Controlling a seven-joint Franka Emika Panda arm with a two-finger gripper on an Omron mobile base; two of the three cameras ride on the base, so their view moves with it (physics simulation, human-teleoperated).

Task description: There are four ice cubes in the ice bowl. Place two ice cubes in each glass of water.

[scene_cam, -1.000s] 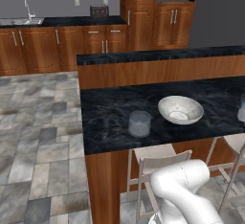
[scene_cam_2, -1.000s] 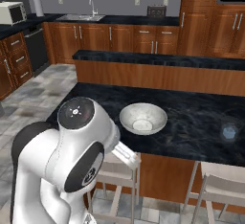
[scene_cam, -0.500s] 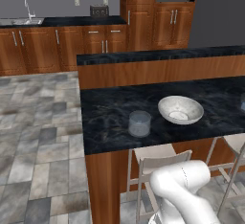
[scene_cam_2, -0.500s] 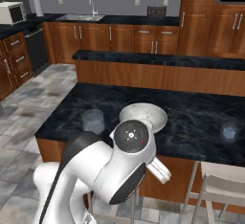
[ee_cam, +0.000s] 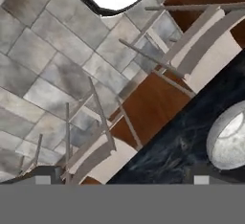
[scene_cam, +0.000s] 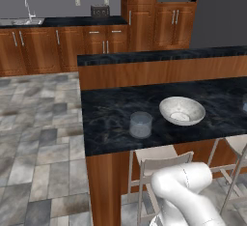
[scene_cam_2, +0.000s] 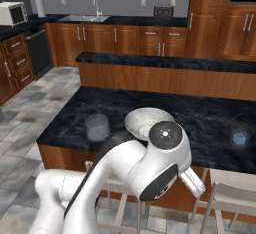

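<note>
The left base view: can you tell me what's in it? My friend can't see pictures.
A wide speckled ice bowl sits on a dark kitchen counter, with a short bluish glass of water standing apart to its left. A white robot arm curls up at the bottom, beside pale stools tucked under the counter.

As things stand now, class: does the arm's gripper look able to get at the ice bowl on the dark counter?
Probably yes, though not straight away. The ice bowl sits open near the counter edge with nothing over it, and the glass stands apart. But the arm is held up above the stools, so it must move over to the bowl and come down first.
</note>
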